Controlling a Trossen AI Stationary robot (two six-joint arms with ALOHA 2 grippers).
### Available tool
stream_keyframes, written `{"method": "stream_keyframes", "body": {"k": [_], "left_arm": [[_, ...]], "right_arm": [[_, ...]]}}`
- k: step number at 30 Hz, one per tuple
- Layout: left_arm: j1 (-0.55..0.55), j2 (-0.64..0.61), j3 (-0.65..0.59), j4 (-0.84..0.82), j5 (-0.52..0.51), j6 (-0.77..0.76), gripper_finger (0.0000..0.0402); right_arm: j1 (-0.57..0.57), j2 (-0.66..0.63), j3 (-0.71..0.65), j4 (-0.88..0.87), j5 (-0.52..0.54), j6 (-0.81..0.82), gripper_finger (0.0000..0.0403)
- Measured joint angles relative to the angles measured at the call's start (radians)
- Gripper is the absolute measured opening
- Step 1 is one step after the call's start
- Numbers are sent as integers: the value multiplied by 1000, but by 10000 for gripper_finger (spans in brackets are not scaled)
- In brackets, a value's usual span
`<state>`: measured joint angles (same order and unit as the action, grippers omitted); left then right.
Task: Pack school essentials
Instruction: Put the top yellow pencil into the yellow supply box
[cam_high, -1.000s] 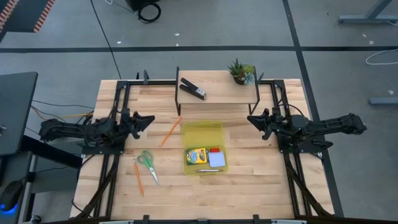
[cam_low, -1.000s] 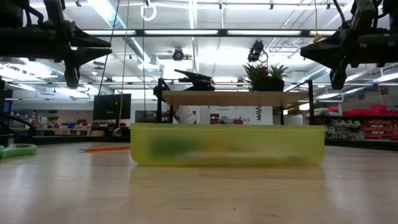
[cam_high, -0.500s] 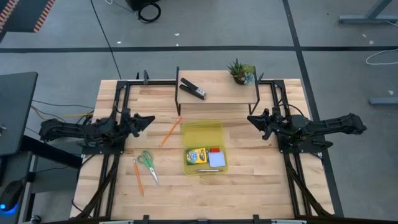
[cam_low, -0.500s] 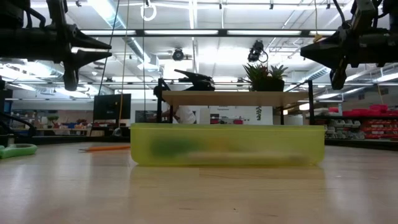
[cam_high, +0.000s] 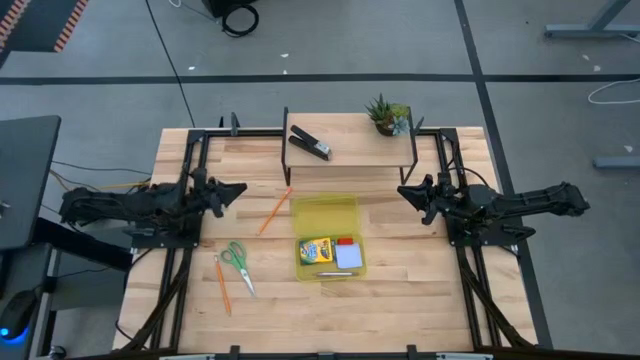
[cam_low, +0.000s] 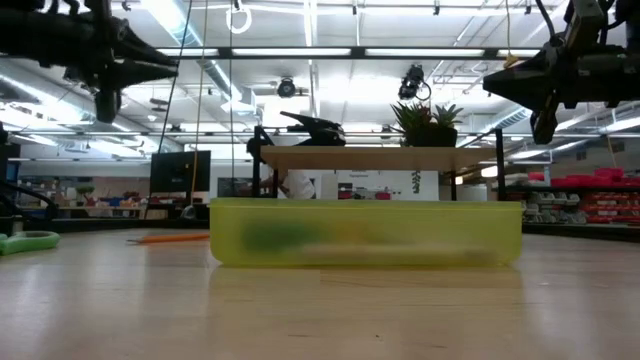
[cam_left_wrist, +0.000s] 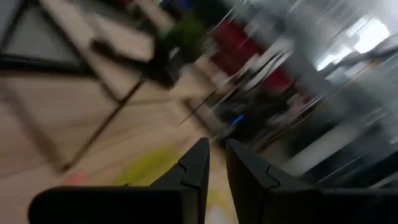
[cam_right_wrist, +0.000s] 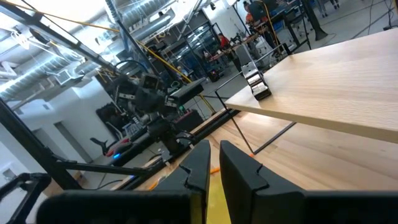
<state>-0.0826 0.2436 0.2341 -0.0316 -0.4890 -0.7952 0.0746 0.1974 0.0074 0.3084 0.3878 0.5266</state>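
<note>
An open yellow-green translucent case (cam_high: 328, 240) lies mid-table; it also shows in the low view (cam_low: 365, 232). In it lie the crayon box (cam_high: 315, 248), the red eraser (cam_high: 346, 241), the pale blue notepad (cam_high: 347, 257) and a pen (cam_high: 330, 273). The green-handled scissors (cam_high: 237, 263) and two orange pencils (cam_high: 273, 210) (cam_high: 221, 283) lie flat on the table to its left. My left gripper (cam_high: 243, 188) is partly open and empty, high over the table's left side. My right gripper (cam_high: 400, 190) is shut and empty, high over the right side.
A raised wooden shelf (cam_high: 350, 155) stands at the table's far side, bearing a black stapler (cam_high: 310, 143) and a small potted plant (cam_high: 387, 115). Bare table lies near the front edge and to the case's right.
My left gripper has risen a little, staying partly open. The things on the table lie as before.
</note>
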Motion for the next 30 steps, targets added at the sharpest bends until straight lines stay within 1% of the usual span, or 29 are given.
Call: {"method": "stream_keyframes", "body": {"k": [4,7,9,14,19,23,25,30], "left_arm": [[0,98,133,-363,-1,0,65],[5,195,189,-499,-1,-5,78],[7,273,204,-526,-1,-13,92],[8,473,214,-482,1,-111,131],[8,667,214,-457,4,-118,162],[8,782,214,-391,15,-130,175],[8,829,214,-332,15,-126,179],[7,943,214,-192,-8,-47,179]], "right_arm": [[0,0,0,0,0,0,41],[0,0,0,0,0,0,41],[0,0,0,0,0,0,41],[0,0,0,0,0,0,41],[0,0,0,0,0,0,41],[0,0,0,0,0,0,41],[0,0,0,0,0,0,41],[0,0,0,0,0,0,41]]}}
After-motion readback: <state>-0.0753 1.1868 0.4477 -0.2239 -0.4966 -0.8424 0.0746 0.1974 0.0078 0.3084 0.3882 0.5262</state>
